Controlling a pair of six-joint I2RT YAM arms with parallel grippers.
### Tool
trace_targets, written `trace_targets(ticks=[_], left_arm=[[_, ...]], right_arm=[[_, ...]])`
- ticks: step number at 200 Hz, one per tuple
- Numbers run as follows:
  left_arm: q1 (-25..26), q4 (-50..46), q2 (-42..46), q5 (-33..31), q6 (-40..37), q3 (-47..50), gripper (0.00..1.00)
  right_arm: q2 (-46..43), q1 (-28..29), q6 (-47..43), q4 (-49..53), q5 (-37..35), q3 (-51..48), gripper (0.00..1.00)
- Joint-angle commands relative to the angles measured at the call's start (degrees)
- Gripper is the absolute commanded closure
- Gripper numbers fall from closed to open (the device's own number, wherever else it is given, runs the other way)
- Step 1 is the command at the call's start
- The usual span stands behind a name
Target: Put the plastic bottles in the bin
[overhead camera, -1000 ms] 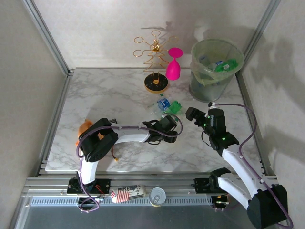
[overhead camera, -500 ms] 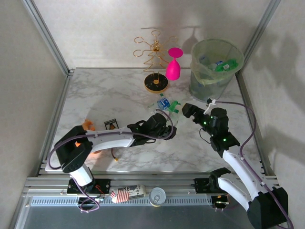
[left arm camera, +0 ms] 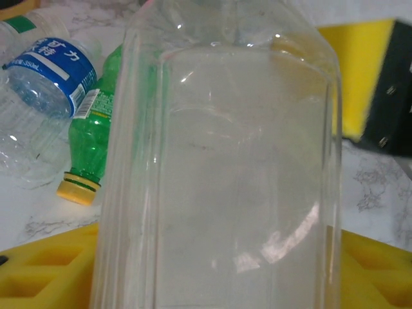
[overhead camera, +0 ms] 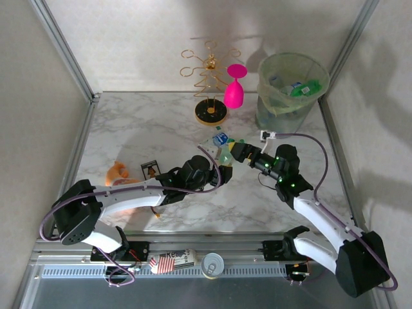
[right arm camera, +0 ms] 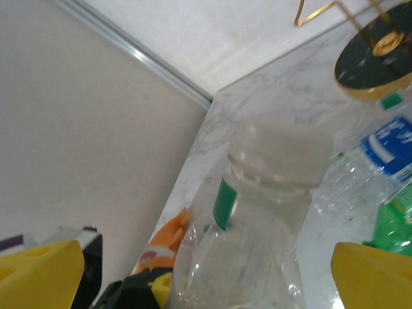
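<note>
A clear plastic bottle [left arm camera: 219, 161] with a pale cap is held over the table's middle, my left gripper [overhead camera: 217, 170] shut on its body. My right gripper [overhead camera: 237, 152] stands open around that bottle's cap end [right arm camera: 277, 161], its yellow fingers [right arm camera: 370, 277] wide on either side and clear of it. Two more plastic bottles lie on the marble just behind: a blue-labelled clear one [overhead camera: 220, 138] and a green one [overhead camera: 235, 145] with a yellow cap [left arm camera: 78, 188]. The grey-green bin [overhead camera: 291, 96] stands at the far right with several bottles inside it.
A gold wire rack [overhead camera: 211, 84] and a pink wine glass [overhead camera: 234, 87] stand at the back centre. An orange toy [overhead camera: 117, 171] and a small card [overhead camera: 149, 170] lie front left. A metal can [overhead camera: 212, 264] rests on the front rail.
My left arm has lifted the clear bottle up over the middle. My right gripper has moved left until its open fingers straddle the bottle's cap end.
</note>
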State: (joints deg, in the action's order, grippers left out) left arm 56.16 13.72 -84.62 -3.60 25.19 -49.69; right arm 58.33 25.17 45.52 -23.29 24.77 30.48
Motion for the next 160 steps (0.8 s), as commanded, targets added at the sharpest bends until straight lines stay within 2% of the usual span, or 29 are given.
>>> trace_targets(ticks=[1,72,96,135,160], left_arm=[[0.3,2.3,2.1,-1.9,-1.4,1.1,0.44],[0.2,3.2,3.3,-1.4,-1.6,1.9,0.42],[0.4,3.5,3.5,-0.9,-1.4,2.2,0.42],[0.4,4.2,3.9,-0.7,-1.2,2.9,0.39],[0.4,4.5,4.1,-0.7,-1.1,3.3,0.35]], right_arm=[[2.6,1.9,-0.1,-2.1,1.9,1.1,0.01],[8.3,4.5,-0.4,-2.6,2.6,3.2,0.12],[8.9,4.6,-0.4,-2.9,2.9,3.5,0.20],[8.4,4.7,-0.7,-3.3,2.0,3.3,0.39],[8.0,4.7,-0.7,-4.0,1.4,3.0,0.43]])
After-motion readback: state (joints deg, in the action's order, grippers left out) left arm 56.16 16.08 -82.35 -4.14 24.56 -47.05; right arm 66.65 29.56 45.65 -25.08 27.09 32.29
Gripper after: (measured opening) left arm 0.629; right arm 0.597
